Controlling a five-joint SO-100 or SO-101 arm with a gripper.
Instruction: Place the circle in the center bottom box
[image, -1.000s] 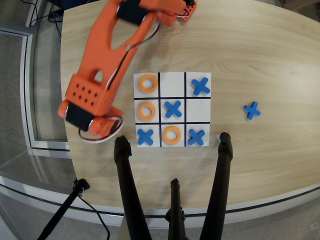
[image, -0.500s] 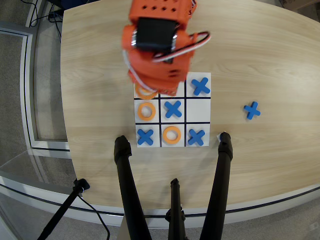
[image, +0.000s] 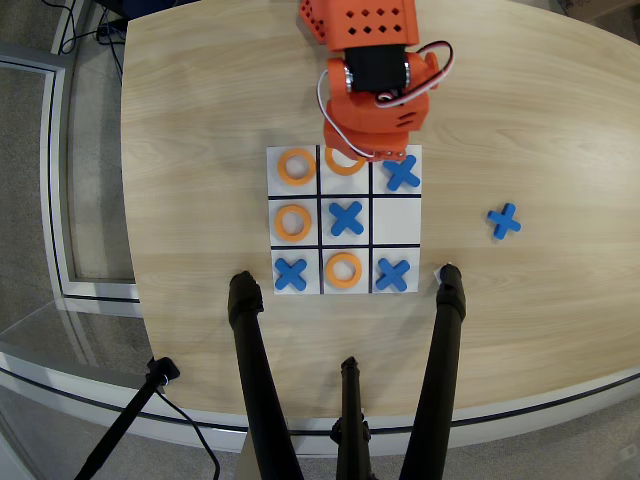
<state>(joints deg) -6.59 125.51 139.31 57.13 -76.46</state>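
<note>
The white 3x3 board (image: 397, 220) lies mid-table in the overhead view. Orange rings lie in its top-left (image: 297, 166), middle-left (image: 292, 221) and bottom-middle (image: 343, 270) cells. Another orange ring (image: 340, 162) lies in the top-middle cell (image: 345, 185), partly hidden under my orange gripper (image: 366, 153), which reaches in from the top edge and hangs over that cell. The jaws are hidden by the gripper body, so I cannot tell whether they touch the ring. The bottom-middle cell (image: 363, 287) shows black lines on three sides.
Blue X pieces fill the top-right (image: 401, 172), centre (image: 346, 218), bottom-left (image: 290, 273) and bottom-right (image: 392, 273) cells. A loose blue X (image: 504, 221) lies on the wooden table right of the board. Black tripod legs (image: 250, 370) cross the table's near edge.
</note>
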